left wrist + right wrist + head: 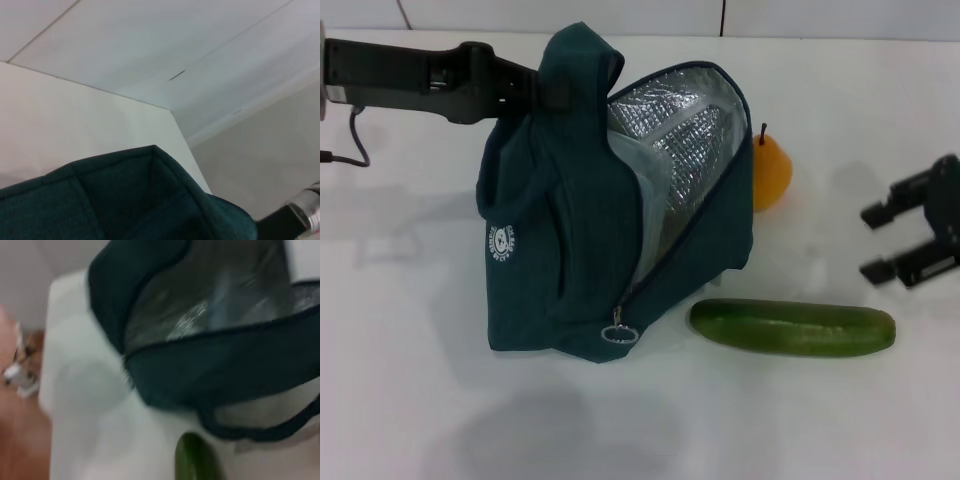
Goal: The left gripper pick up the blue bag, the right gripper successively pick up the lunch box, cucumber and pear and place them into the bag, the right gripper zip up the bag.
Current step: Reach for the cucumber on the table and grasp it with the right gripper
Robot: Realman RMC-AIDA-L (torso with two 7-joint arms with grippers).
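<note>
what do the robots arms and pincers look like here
The left arm is a dark grey-black casing with a silver-grey cylindrical wrist section and a thin black cable trailing off it; its left pincer is black. The right pincer is black too, with two blocky, angular fingers on a dark boxy mount. No markings are legible.

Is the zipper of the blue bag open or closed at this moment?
Open. The blue bag gapes, showing its silver foil lining; the zipper pull hangs at the low end.
</note>
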